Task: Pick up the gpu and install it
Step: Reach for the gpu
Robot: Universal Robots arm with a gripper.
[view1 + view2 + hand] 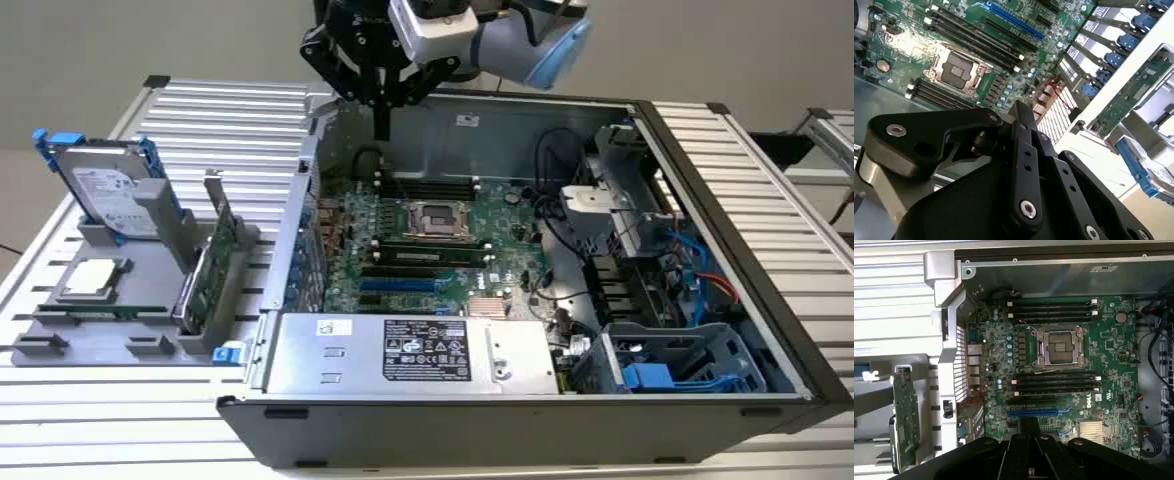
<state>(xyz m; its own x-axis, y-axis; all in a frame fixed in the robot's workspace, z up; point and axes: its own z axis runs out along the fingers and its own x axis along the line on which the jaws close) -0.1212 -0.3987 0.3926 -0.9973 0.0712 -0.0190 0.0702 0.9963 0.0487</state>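
Vertically posed, the gripper hangs fingertips-down over the inside of the open computer case, its fingers pressed together and holding nothing. Below the fingertips lies the exposed motherboard, with open room above its slots. The gpu stands on edge in the gray holder, well apart from the fingers, beyond the case's perforated wall.
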